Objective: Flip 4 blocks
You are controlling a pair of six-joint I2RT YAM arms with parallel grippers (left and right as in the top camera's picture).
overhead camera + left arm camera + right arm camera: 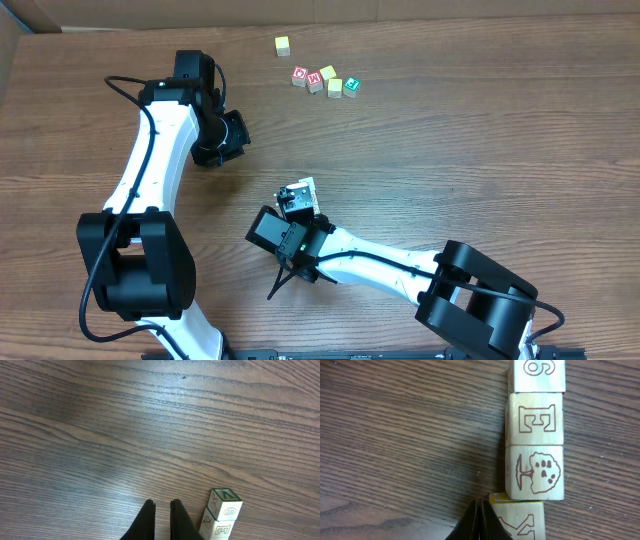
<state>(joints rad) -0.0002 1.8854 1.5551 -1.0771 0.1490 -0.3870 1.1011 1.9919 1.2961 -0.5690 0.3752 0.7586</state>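
Note:
Four pale wooden blocks lie touching in a row, the last one set off to the left, in the right wrist view: one marked like a 6 (537, 372), an E block (535, 417), a tree block (535, 472), and a block with a yellow edge (520, 520). My right gripper (480, 505) is shut and empty, its tips right beside the left edge of that last block. From overhead the row (298, 193) shows just past the right gripper (303, 212). The left wrist view catches two of the blocks (227, 502) to the right of my left gripper (162, 505), which is shut on nothing. Overhead, the left gripper (228, 138) hangs well to the left of the row.
A cluster of red (300, 76), yellow (335, 87) and green (352, 86) faced cubes lies at the far middle of the table. A lone yellow cube (283, 45) sits a little beyond them. The left arm (150, 170) reaches along the left side.

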